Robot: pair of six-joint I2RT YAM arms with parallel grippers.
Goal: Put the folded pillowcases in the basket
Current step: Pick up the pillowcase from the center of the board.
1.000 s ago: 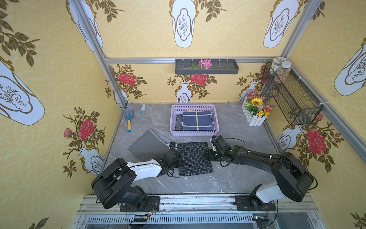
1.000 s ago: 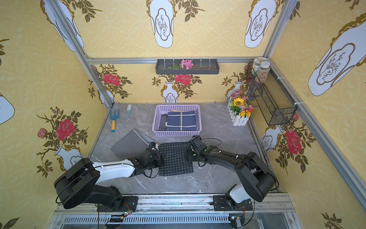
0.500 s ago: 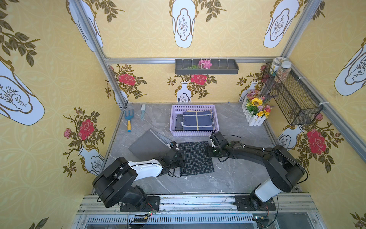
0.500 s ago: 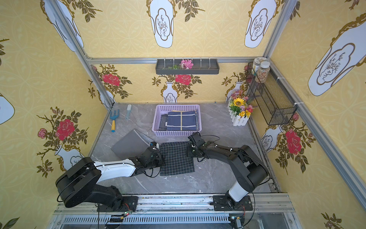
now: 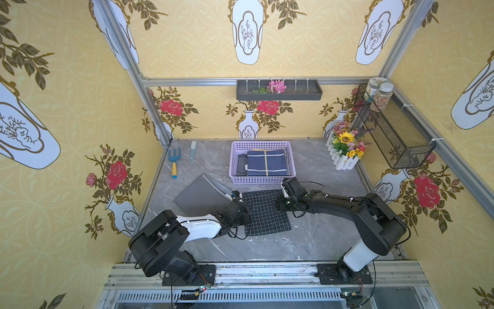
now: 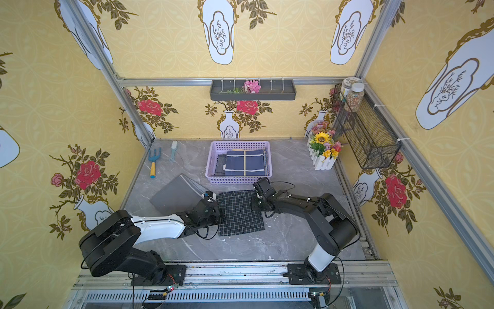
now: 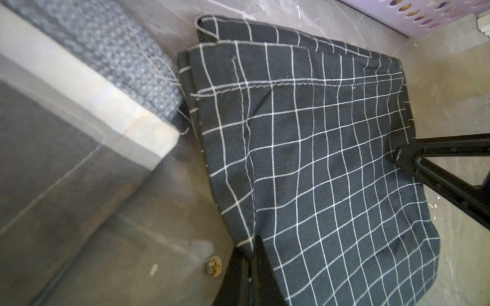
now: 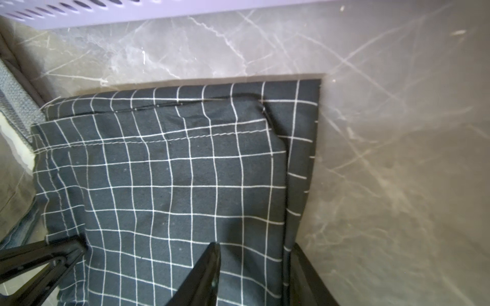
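The folded pillowcase (image 5: 267, 212) (image 6: 240, 212), black with a white grid, lies flat on the marble table just in front of the lilac basket (image 5: 263, 180) (image 6: 238, 179). My left gripper (image 5: 247, 214) (image 7: 252, 243) is shut on the pillowcase's left edge (image 7: 318, 159). My right gripper (image 5: 280, 204) (image 8: 256, 249) is at the right edge (image 8: 185, 172). One of its fingers rests on top of the cloth and the other stands at the fold's side. They are still apart, so it is open. The basket's wall (image 8: 132, 13) is close behind.
In the basket lies a navy folded cloth (image 5: 267, 163). A grey folded textile (image 5: 200, 196) touches the pillowcase's left side. A hand rake (image 5: 174, 160) and a brush (image 5: 193, 149) lie at the back left, and a flower box (image 5: 344, 149) stands at the back right. A wire basket (image 5: 395, 128) hangs on the right wall.
The right gripper's jaws have narrowed around the pillowcase's right edge. The left gripper has stayed shut on the left edge. The pillowcase has shifted slightly to the right and back.
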